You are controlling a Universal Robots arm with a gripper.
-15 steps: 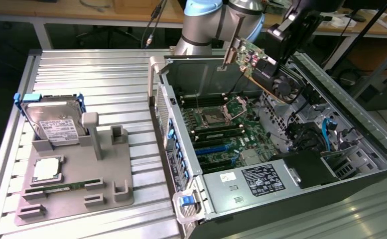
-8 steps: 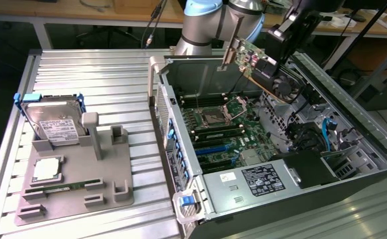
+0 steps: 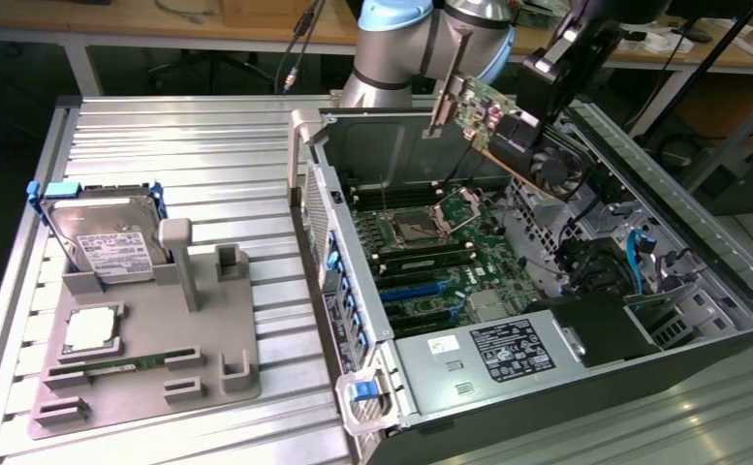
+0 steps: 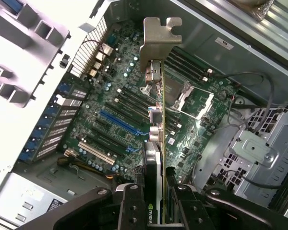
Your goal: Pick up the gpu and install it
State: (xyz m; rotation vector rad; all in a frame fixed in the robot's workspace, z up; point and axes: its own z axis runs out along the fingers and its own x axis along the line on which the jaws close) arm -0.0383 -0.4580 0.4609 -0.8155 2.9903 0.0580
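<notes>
Tool (image 4: 156, 203) grips the gpu (image 3: 512, 131) narrowly by its fan end. The card hangs edge-down and tilted over the open case (image 3: 686, 228), apart from the motherboard (image 3: 428, 252) beneath, with its silver bracket (image 4: 159, 43) nearest the case's rear wall.

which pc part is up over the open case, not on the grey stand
The gpu, the fan card with the silver bracket, clamped in the gripper; the hard drive and memory stick rest on the stand.
</notes>
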